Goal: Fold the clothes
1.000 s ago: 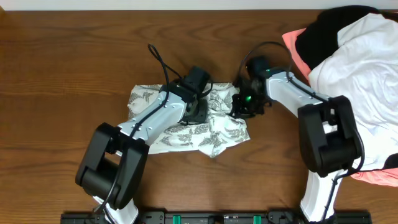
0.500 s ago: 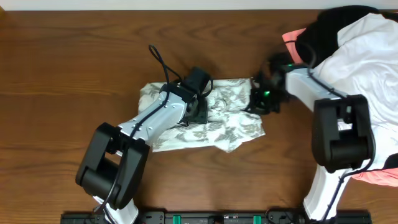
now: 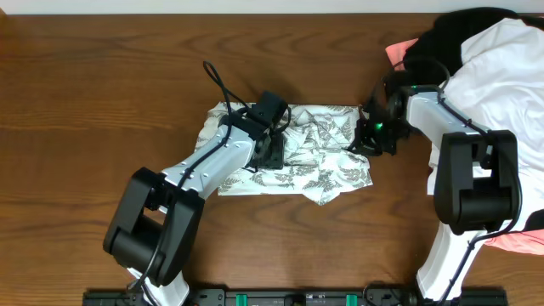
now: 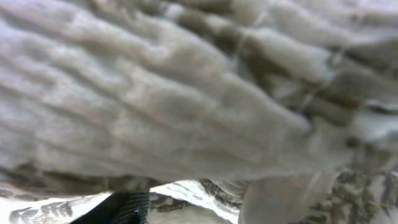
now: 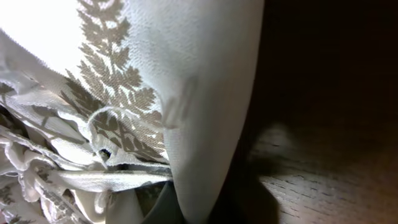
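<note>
The left arm (image 3: 208,166) and right arm (image 3: 425,115) share glossy white tubular links between bulky black joint housings. Thin black cables (image 3: 217,83) loop off the wrists. The black right claw (image 3: 365,143) carries a small green light (image 3: 376,128).

You have bare worktop (image 3: 93,76) across the left and upper middle of the frame. The clothes (image 3: 327,161) fill the centre, and the garment heap (image 3: 510,102) at upper right hems in that side.

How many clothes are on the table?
4. The leafy shirt lies in the middle; a white one, a black one and a pink one are piled at the right edge. More may hide underneath.
</note>
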Controlling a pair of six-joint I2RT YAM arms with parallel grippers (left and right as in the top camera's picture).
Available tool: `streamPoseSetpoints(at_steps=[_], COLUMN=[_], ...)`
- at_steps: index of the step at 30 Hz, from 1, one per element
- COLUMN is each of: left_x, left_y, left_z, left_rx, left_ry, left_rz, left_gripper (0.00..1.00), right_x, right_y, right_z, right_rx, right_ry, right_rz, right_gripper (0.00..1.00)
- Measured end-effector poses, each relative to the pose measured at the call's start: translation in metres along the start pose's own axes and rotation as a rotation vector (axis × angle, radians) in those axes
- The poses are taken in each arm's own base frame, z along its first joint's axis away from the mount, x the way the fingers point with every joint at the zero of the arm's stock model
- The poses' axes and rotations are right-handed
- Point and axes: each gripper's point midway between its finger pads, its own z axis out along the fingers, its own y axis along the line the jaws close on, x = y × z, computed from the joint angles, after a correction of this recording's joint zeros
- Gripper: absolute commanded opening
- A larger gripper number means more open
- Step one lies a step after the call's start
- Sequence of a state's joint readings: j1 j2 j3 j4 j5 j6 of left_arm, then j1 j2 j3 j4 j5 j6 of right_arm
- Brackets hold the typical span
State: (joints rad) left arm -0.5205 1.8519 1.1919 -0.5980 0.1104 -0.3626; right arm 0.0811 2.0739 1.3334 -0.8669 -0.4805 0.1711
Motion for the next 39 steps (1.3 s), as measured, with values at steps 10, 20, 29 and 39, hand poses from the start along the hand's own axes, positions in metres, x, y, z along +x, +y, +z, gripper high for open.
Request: streamPoseSetpoints(at_steps=[10, 20, 29, 39], left_x=[-0.025, -0.014, -0.035, -0.037], left_y=[-0.076, -0.092, -0.057, -0.059], left_z=[-0.016, -0.020, -0.050, -0.056], left_rx=[0.402, 0.468, 0.277, 0.213], left_ry=[-0.065, -0.027, -0.188, -0.243], left_rz=[0.025, 0.053, 0.134, 0.200], left_gripper=[0.44, 0.42, 0.50, 0.52], right_x=[0.002, 0.002, 0.002, 0.002], right_y=[0.006, 0.006, 0.006, 0.006], right_z=[0.003, 0.003, 0.003, 0.003], right_rx=[0.005, 0.006, 0.005, 0.007], right_ry=[0.007, 0.008, 0.007, 0.007], right_rz=[-0.019, -0.019, -0.019, -0.020], right_gripper=[0.01, 0.01, 0.01, 0.01])
